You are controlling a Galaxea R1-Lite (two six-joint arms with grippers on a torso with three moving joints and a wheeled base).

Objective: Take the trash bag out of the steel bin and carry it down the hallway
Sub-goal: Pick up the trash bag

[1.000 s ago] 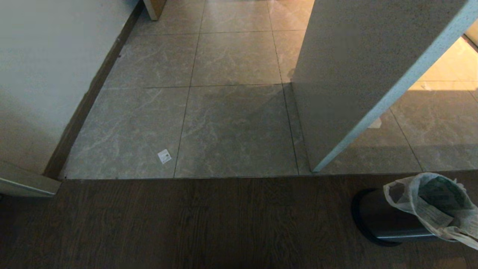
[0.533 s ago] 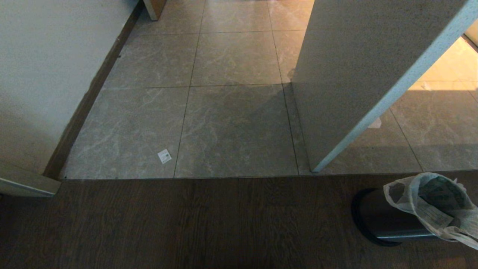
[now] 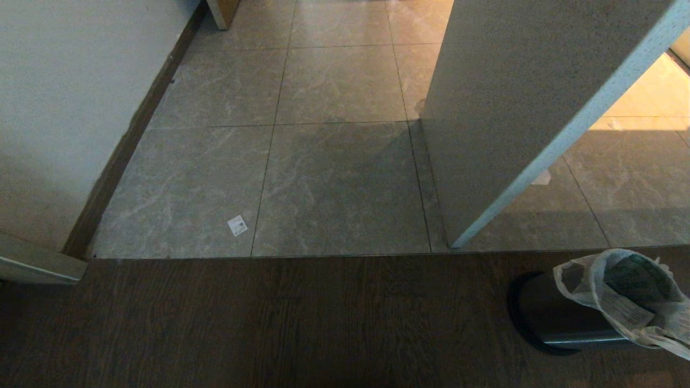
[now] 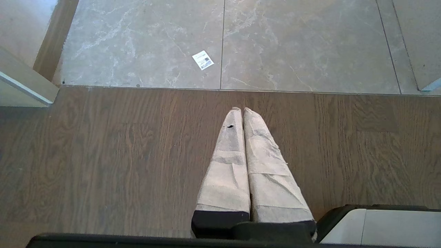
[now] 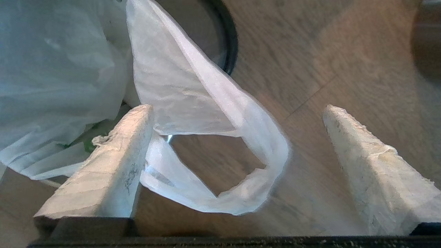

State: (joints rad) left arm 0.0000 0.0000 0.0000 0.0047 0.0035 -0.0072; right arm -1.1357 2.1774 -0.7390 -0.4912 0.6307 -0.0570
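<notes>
The trash bag (image 3: 625,293), thin white plastic with green print and a paper slip, sits in the steel bin (image 3: 560,318) at the lower right of the head view, on dark wood floor. In the right wrist view the bag (image 5: 62,75) fills one side and one loop handle (image 5: 255,144) hangs out past the bin's black rim (image 5: 231,44). My right gripper (image 5: 237,108) is open with the loop between its padded fingers (image 5: 113,162), one finger against the bag. My left gripper (image 4: 241,110) is shut and empty over the wood floor. The hallway tiles (image 3: 334,178) lie ahead.
A white wall (image 3: 64,108) with a dark baseboard (image 3: 135,134) bounds the tiles on the left. A white wall corner (image 3: 512,108) juts in on the right, just behind the bin. A small paper slip (image 3: 237,225) lies on a tile.
</notes>
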